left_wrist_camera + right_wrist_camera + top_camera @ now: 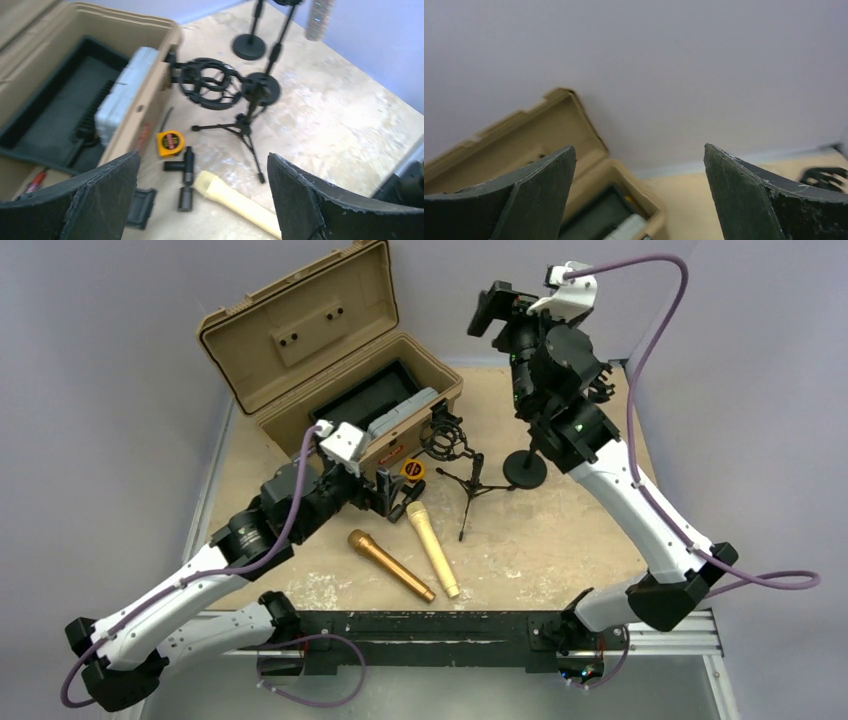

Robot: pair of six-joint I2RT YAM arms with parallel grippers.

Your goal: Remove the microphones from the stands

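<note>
Tan case (330,350) stood open behind tripod stand (470,485), tape measure (412,470) between. Cream mic (432,548) & gold mic (390,565) lay on table (560,540), off the stand. L gripper (203,156) was wide open near cream mic, holding nothing; R gripper (639,150) was open, raised.

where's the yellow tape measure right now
Top view: the yellow tape measure lies just in front of the tan case, left of the tripod stand and just beyond the cream microphone's head.

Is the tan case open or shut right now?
Open. The tan case has its lid swung back, and the black tray inside shows.
</note>
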